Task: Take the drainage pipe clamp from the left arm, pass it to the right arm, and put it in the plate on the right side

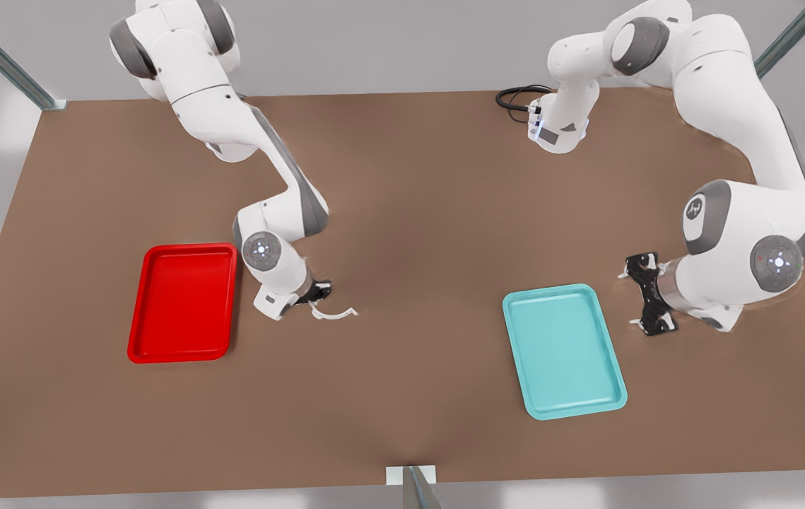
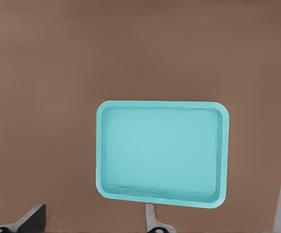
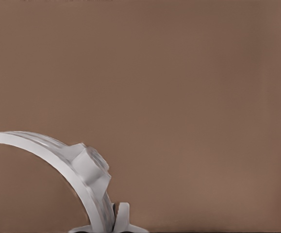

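Holding the drainage pipe clamp (image 1: pixel 333 313) pinched low centre-left beside the plate (image 1: pixel 183 302), the right hand (image 1: pixel 314 295) next carries it over; left hand (image 1: pixel 646 295) waits wide.

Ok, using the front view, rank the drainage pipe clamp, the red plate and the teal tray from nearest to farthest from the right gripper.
1. The drainage pipe clamp, held in the right gripper itself, which is shut on it.
2. The plate, just toward the front view's left of that gripper.
3. The teal tray, far toward the front view's right, beside the open left gripper.
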Robot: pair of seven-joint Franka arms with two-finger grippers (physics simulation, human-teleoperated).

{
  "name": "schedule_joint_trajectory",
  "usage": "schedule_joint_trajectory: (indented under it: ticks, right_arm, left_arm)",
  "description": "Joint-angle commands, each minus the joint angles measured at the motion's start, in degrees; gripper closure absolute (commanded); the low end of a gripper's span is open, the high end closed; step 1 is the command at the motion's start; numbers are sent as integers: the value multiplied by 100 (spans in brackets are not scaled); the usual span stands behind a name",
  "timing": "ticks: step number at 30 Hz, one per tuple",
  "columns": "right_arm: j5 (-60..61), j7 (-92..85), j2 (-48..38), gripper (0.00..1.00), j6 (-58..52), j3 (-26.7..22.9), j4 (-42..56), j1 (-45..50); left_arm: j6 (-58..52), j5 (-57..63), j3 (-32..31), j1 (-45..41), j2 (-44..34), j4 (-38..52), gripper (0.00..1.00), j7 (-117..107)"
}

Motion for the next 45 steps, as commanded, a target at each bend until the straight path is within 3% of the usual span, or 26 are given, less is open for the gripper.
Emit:
schedule_joint_trajectory:
  ticks: [1, 3, 5, 8, 12, 20, 21, 22, 28, 29, 31, 32, 34, 36, 39, 45]
  right_arm:
    - [-51, -1097, -117, 79, -185, -14, -176, -327]
    - [-69, -1808, -284, 79, -185, -15, -457, -898]
    - [-613, -2582, -987, 79, -220, -32, -1055, -1549]
    - [-1246, -3382, -1120, 79, -202, -41, -1064, -2358]
    - [-1774, -3866, -794, 79, 421, -58, -1178, -3149]
    - [-1756, -3875, -540, 79, 633, -58, -1530, -3228]
    - [-1712, -3840, -513, 63, 606, -58, -1521, -3228]
    - [-1695, -3840, -513, 0, 580, -58, -1521, -3228]
    - [-1712, -3849, -504, 0, 562, -6, -1381, -3158]
    - [-1669, -3831, -478, 0, 431, 143, -820, -2957]
    - [-1625, -3690, 58, 0, -2020, 170, 1641, -2271]
    - [-1432, -2797, 67, 0, -2698, 179, 2091, -2059]
    - [-1500, -1002, -169, 0, -3647, 117, 2074, -1656]
    - [-1590, -966, -1153, 0, -4096, 144, 1539, -1699]
    - [-1273, -983, -2420, 0, -3718, 100, 439, -1875]
    - [-1334, -737, -2772, 0, -3920, 29, 553, -1998]
  left_arm:
    - [297, -164, 157, 98, -951, -1380, 0, 11584]
    - [-512, -86, 78, 169, -493, -756, 0, 13399]
    - [-617, 398, -71, -526, -273, -220, 0, 11785]
    - [-872, 346, -19, -509, -194, -79, 0, 8284]
    - [-907, -191, -45, -95, -229, 26, 0, 9145]
    - [-907, 29, -63, -34, -247, 35, 0, 9189]
    - [-907, 29, -71, -34, -247, 35, 0, 9189]
    - [-898, 29, -71, -34, -247, 35, 0, 9198]
    - [-890, 117, -80, -69, -247, 35, 0, 9189]
    - [-890, 117, -89, -60, -247, 35, 0, 9189]
    - [-898, 170, -98, -78, -273, 35, 0, 9189]
    - [-898, 205, -98, -78, -299, 35, 0, 9189]
    - [-907, 205, -203, -69, -299, 44, 0, 9189]
    - [-907, 284, -212, -69, -308, 35, 0, 9189]
    - [-907, 354, -273, -86, -308, 35, 0, 9181]
    - [-907, 319, -265, -60, -299, 26, 0, 9189]
